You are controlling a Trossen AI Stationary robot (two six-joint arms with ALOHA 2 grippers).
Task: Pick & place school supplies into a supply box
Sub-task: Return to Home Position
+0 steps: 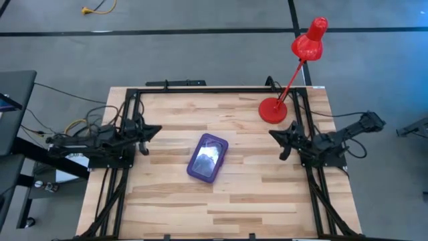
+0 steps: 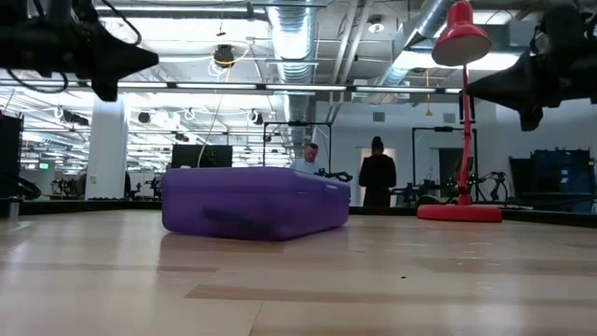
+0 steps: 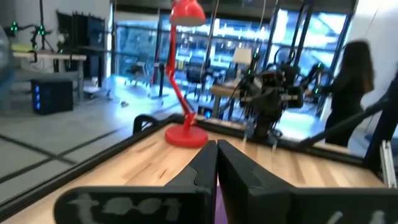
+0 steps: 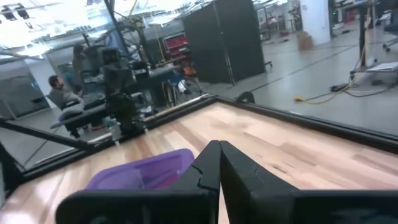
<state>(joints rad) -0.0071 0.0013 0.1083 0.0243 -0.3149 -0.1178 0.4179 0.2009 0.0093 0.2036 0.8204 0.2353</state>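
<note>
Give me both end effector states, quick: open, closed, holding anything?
Left end effector: closed, empty, raised at the left side.
Right end effector: closed, empty, raised at the right side.

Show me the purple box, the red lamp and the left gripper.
purple box (image 1: 208,158), high view, middle of its closed lid.
red lamp (image 1: 273,110), high view, its round base.
left gripper (image 3: 216,148), left wrist view, where its shut fingertips meet.
</note>
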